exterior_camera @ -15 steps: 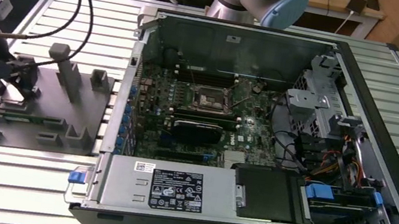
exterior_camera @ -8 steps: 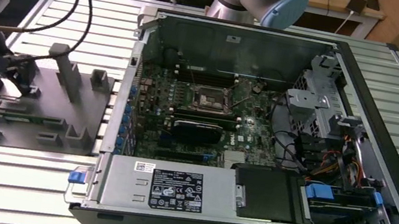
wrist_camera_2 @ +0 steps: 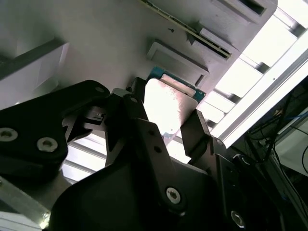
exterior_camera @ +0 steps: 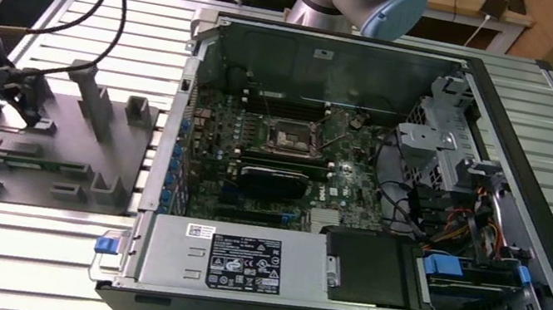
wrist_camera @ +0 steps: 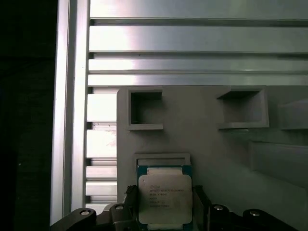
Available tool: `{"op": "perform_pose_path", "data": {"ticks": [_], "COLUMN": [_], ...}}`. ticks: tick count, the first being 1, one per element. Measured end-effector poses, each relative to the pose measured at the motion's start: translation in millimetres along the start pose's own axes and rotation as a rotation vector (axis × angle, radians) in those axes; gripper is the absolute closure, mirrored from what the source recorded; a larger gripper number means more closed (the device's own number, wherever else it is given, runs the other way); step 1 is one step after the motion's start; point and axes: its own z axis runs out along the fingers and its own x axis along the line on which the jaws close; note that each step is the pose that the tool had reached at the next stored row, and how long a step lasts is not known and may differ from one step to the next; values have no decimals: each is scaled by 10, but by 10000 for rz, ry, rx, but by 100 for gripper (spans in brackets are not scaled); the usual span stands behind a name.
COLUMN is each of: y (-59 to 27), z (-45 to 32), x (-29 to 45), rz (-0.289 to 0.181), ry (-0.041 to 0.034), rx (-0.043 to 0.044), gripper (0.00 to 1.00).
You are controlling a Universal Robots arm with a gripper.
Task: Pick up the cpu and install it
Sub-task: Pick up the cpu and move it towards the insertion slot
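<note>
Black two-finger claw (wrist_camera: 165,204) is clamped on the small flat square silvery-grey metal cpu (wrist_camera: 165,198), with one finger (wrist_camera_2: 195,130) against each side edge. The cpu is between the fingers, at the flat grey plastic tray (wrist_camera: 216,154) right under the claw. Cannot tell if the cpu is lifted.

The small, flat, square cpu (wrist_camera: 165,199), a silvery-grey metal lid with dark print over a teal-edged board, is held lid-up between the claw's fingers at the grey moulded tray (wrist_camera: 216,159).
</note>
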Motion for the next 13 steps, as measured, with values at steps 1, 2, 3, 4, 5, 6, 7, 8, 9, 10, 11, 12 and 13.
{"op": "perform_pose_path", "data": {"ticks": [1, 2, 3, 4, 5, 6, 7, 8, 9, 10, 11, 12, 13], "y": [1, 3, 4, 5, 7, 8, 10, 11, 13, 15, 16, 18, 19], "z": [-15, -31, -46, -62, -79, -97, -115, -134, -154, -173, -190, -207, -223], "x": [0, 0, 0, -1, -1, -1, -1, -2, -2, -2, -2, -2, -3], "rz": [-1, -1, -1, -1, -2, -3, -3, -3, -4, -5, -5, -5, -6], "ry": [-2, -7, -12, -17, -25, -31, -35, -40, -44, -53, -61, -68, -76], "rx": [0, 1, 0, 1, 0, -1, 0, 0, 0, 0, -1, -1, -1], "gripper": [46, 46, 46, 46, 46, 46, 46, 46, 46, 46, 46, 46, 46]}}
